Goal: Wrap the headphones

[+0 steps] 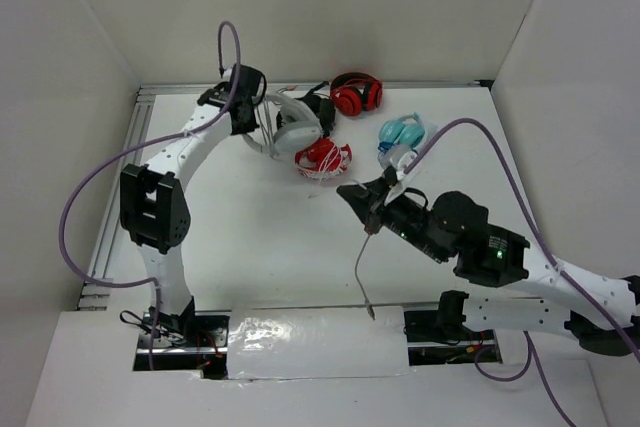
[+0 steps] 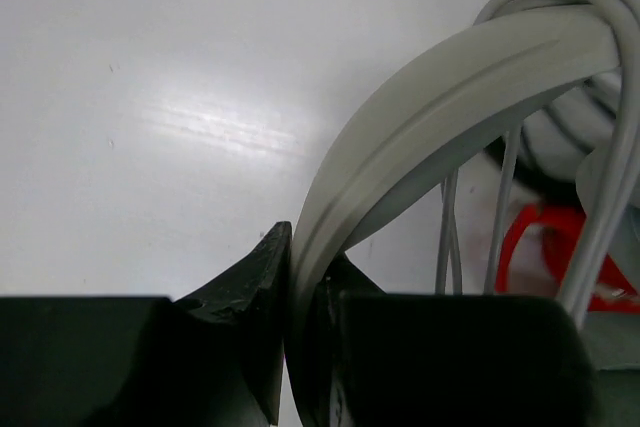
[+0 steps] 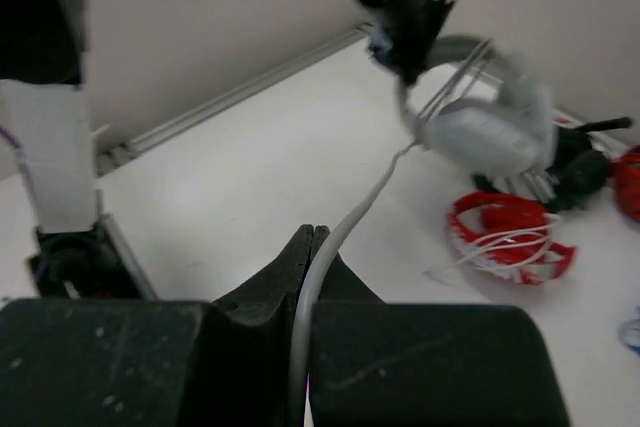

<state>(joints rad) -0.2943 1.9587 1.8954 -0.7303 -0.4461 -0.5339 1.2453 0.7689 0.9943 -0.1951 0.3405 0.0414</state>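
Large grey-white over-ear headphones (image 1: 296,127) held near the white table's (image 1: 250,247) far edge, left gripper (image 2: 300,267) clenched on their padded headband (image 2: 450,87), right gripper (image 3: 312,247) pinching the thin grey cable (image 3: 352,215), red headphones (image 1: 322,157) just beside.

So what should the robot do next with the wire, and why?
Probably the right gripper should loop the cable around the headband once more: the left gripper clamps the headband, loops already sit there, and a tail hangs loose.

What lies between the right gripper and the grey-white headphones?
Only their grey cable, running from the right gripper to the headphones; the right wrist view shows it.
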